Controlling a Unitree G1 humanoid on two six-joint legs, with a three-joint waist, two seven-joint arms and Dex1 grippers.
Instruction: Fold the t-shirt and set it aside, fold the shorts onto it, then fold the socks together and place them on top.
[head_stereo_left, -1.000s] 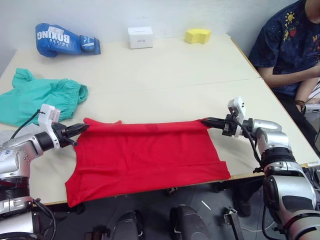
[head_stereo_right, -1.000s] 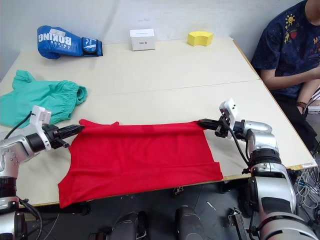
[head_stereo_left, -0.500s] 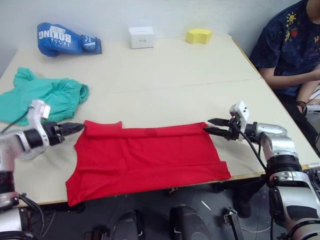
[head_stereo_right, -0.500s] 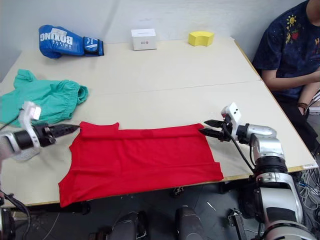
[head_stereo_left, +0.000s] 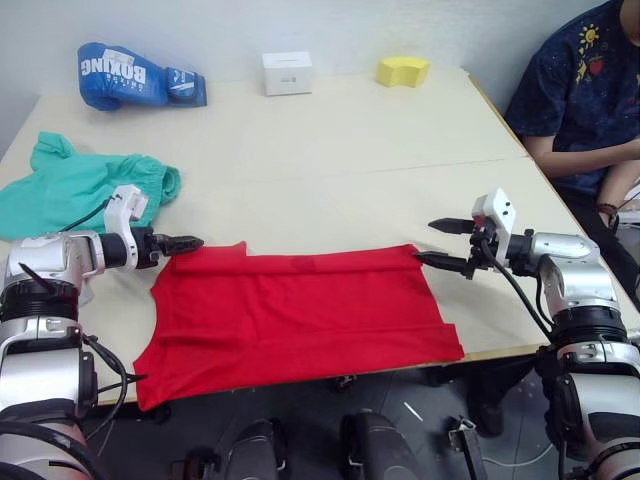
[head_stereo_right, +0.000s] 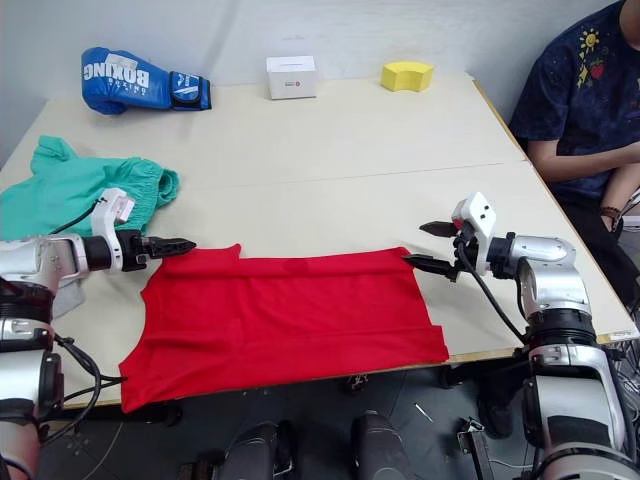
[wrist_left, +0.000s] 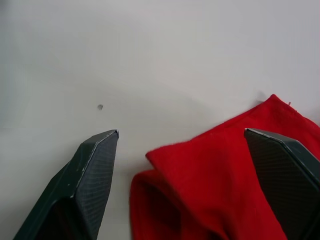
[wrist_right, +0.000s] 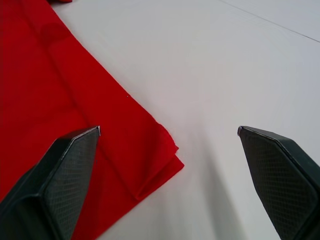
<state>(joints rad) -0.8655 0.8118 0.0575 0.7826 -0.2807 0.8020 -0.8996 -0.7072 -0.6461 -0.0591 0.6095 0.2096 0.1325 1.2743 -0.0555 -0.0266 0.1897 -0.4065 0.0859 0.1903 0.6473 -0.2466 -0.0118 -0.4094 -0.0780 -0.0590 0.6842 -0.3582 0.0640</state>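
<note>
we are seeing one t-shirt (head_stereo_left: 300, 310) lying mid-frame, one shorts (head_stereo_left: 70, 190) at left, left gripper (head_stereo_left: 186, 242) and right gripper (head_stereo_left: 440, 243) both gaping, empty.

boxing glove (head_stereo_left: 135, 75): blue, white lettering, lying at the table's far left corner
white box (head_stereo_left: 286, 73): far edge, middle
yellow block (head_stereo_left: 403, 70): far edge, right of the box
table (head_stereo_left: 350, 140): pale top
person (head_stereo_left: 580, 95): seated at right, dark patterned shirt

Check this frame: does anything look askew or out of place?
The t-shirt hangs off the table's near edge, its left bottom corner drooping lowest. The shorts lie crumpled.
</note>
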